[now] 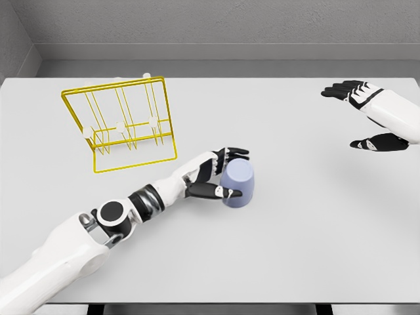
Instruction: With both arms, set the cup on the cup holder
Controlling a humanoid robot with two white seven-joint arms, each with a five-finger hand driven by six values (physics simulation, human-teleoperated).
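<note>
Plain grey walls at the back, and a big pale table (315, 249) filling most of the view. The yellow wire rack (121, 125) sits on the table's left side towards the back, leaning a bit, with white-tipped pegs across its middle.

The cup (237, 184) is a lavender thing standing mouth-down near the middle of the table, in front of the rack and to its right, clearly apart from it. The left hand (213, 176) is right up against the cup's left side, dark fingers (233, 152) curling over the top edge on the far side and the thumb reaching along the near side low down. So it looks wrapped around the cup, though I can't tell how firm the hold is. The cup seems to sit on the table, not lifted.

The right hand (367, 115) is way off at the right edge, well apart from everything, fingers spread and holding nothing, just hovering there.

My read: this is the grasp step, with the lift not yet started. Next move would be to firm up the hold, raise the cup off the table and carry it back-left to the rack, then tip it so the mouth slides over a peg. If both arms really have to be used, the right one has a long way to come in.
</note>
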